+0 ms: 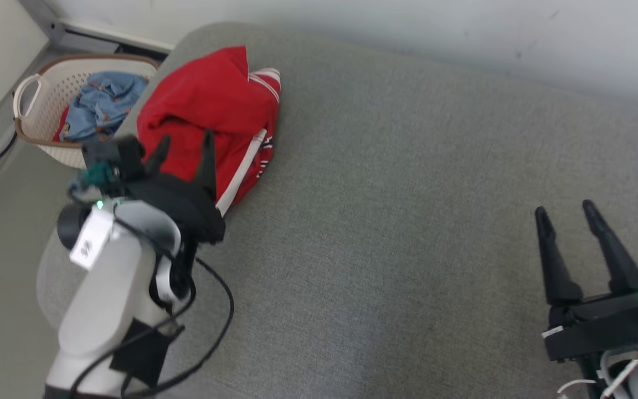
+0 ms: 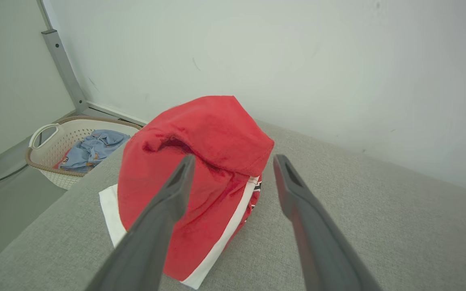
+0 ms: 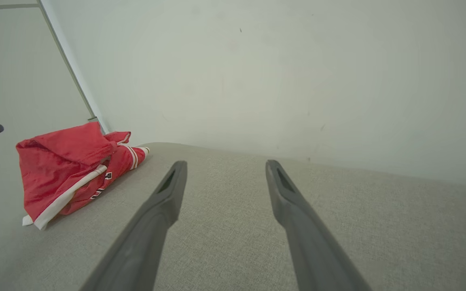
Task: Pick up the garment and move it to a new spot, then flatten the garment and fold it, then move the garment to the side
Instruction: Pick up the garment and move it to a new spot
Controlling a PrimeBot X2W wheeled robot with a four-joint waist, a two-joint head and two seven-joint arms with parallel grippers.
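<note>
Lying in a crumpled heap at the far left corner of a grey fabric-covered bench [image 1: 407,194] is a red garment [image 1: 208,111] with white stripes along its edges. The left pincer [image 1: 186,137] hovers just in front of the heap, its two dark fingers spread wide and holding nothing; whether a finger touches the red cloth, I cannot tell. The right pincer [image 1: 564,208] is well apart at the near right, over bare bench, also wide open and empty. Beyond the bench's left corner a pale laundry basket [image 1: 25,91] stands on the floor with blue clothing [image 1: 103,102] inside. A plain pale wall [image 1: 463,33] runs behind
</note>
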